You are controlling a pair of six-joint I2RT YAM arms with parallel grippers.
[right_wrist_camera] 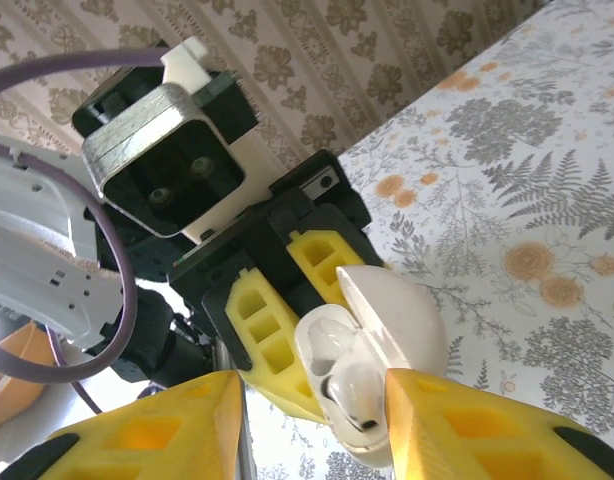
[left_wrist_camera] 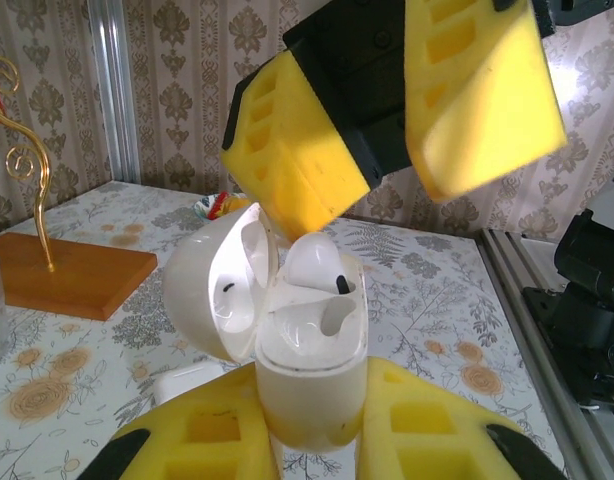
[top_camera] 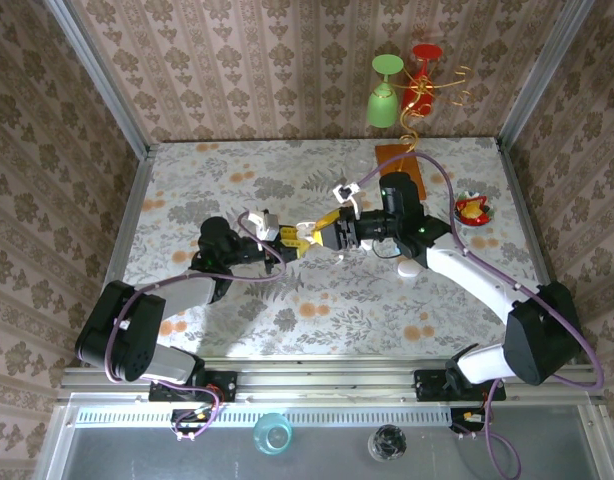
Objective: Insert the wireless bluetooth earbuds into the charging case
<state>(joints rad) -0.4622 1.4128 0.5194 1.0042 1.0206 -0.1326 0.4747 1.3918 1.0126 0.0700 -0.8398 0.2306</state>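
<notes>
Over the floral desk, left fingers pinch the open white charging case upright in the air, right fingers spread apart either side of it, one white earbud sitting in a case slot.

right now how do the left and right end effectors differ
Grip: the left end effector is shut on the charging case, while the right end effector has its jaws apart and clamps nothing.
Pose: in the top view the left end effector reaches in from the left. The right end effector comes from the opposite side, facing the case's open top.
Shared: both have yellow fingers and meet tip to tip over the table's middle.
</notes>
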